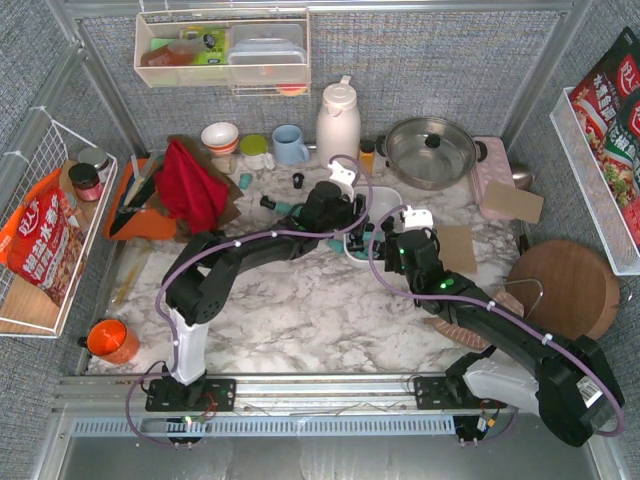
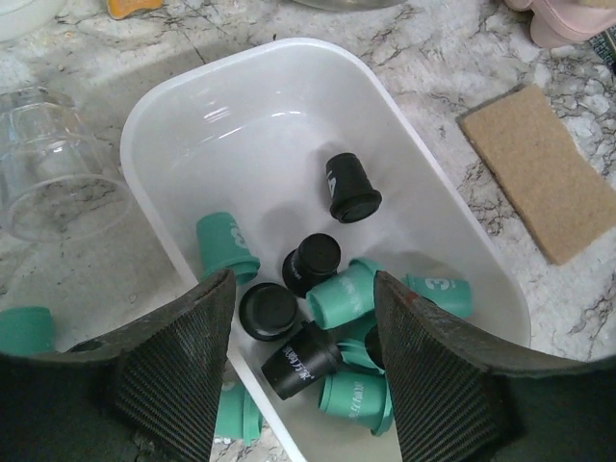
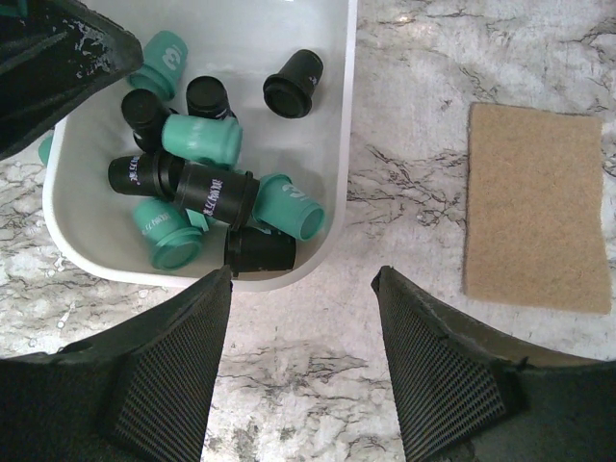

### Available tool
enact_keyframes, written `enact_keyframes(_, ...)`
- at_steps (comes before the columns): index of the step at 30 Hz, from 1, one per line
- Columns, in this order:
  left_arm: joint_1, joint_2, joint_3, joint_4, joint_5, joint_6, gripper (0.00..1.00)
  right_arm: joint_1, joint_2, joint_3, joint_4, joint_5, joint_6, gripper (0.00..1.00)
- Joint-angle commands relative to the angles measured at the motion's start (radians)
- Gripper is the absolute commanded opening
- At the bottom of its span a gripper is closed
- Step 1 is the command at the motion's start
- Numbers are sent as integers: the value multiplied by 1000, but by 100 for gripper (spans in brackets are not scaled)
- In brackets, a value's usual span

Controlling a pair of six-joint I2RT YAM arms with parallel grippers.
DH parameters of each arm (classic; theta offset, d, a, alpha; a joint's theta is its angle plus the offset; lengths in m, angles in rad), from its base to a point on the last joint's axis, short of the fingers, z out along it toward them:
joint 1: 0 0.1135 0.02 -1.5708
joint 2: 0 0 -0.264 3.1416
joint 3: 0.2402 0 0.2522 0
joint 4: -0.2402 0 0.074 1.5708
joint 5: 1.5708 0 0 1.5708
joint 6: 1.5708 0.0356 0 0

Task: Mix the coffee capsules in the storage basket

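The white storage basket (image 2: 250, 115) lies on the marble table, behind both wrists in the top view (image 1: 388, 196). Teal (image 2: 228, 241) and black (image 2: 351, 188) coffee capsules lie jumbled at its near end, with the far end bare. My left gripper (image 2: 303, 281) hovers open over that pile, and nothing is pinched between its fingers. My right gripper (image 3: 301, 279) stands open over bare marble just outside the basket's (image 3: 332, 115) corner. In that view, teal (image 3: 202, 140) and black (image 3: 214, 192) capsules mingle, and the left gripper (image 3: 58, 58) shows at top left.
Two loose teal capsules (image 2: 24, 327) (image 2: 236, 414) lie outside the basket on the left. A clear glass (image 2: 53, 168) lies beside it and a tan pad (image 3: 539, 207) to the right. Farther off stand a lidded pot (image 1: 430, 150), a white thermos (image 1: 338, 120) and a round wooden board (image 1: 565, 285).
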Motion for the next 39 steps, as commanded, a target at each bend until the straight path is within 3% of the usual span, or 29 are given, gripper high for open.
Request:
enact_keyframes(1, -1, -10, -6, 17, -15, 3, 68, 0, 0, 8, 0, 0, 6, 67)
enact_keyframes(9, -2, -152, -144, 98, -147, 2, 69, -2, -1, 15, -11, -22, 6, 67)
enact_keyframes(16, -2, -387, -384, 147, -397, 7, 72, -1, 10, 23, 8, -176, -26, 65)
enact_keyframes(25, 0, -644, -620, 43, -566, 13, 76, 4, 101, 62, 96, -324, -96, 61)
enact_keyframes(31, 0, -761, -734, 29, -638, 8, 76, 22, 253, 273, -24, -467, -204, 60)
enact_keyframes(39, 0, -784, -861, 187, -765, 62, 77, 54, 567, 622, -264, -541, -323, 60)
